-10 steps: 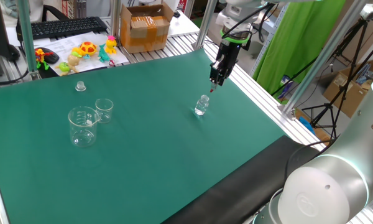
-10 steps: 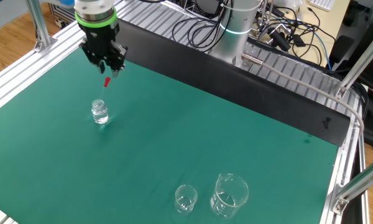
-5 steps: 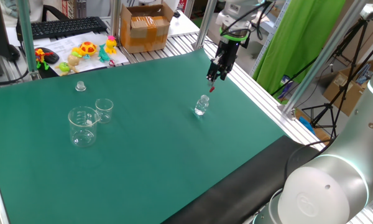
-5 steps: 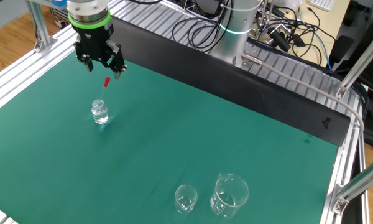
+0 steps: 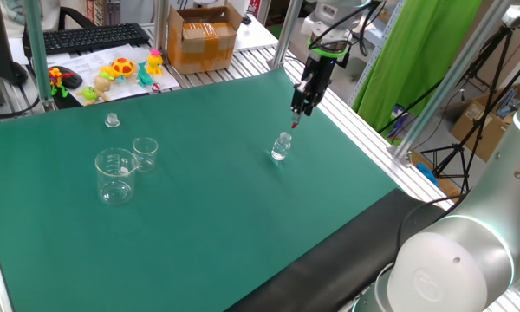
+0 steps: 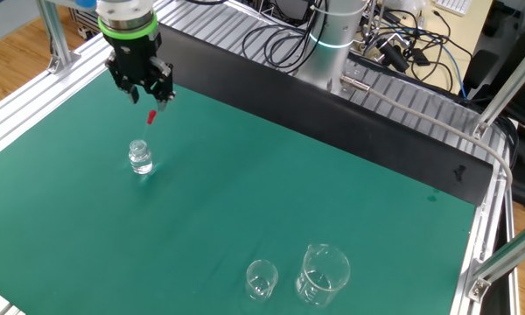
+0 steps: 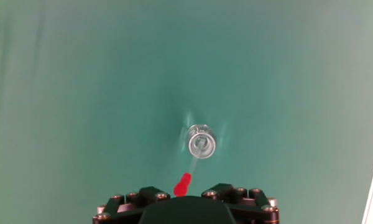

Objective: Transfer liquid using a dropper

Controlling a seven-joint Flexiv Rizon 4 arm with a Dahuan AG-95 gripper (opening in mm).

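The black two-finger gripper [image 6: 150, 94] is open above the slender clear dropper with a red end [image 6: 151, 116]. The dropper stands below the fingertips, in a small clear glass vial [image 6: 140, 157].

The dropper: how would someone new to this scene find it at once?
Look at the green mat, far edge nearest the green curtain, where the pincer hangs. The dropper stands beneath it, in a small vial. Its red end sets it apart from all the clear glassware.

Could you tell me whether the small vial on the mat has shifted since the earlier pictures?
No. The vial stands at the same spot on the green mat in both fixed views, unchanged relative to the two beakers.
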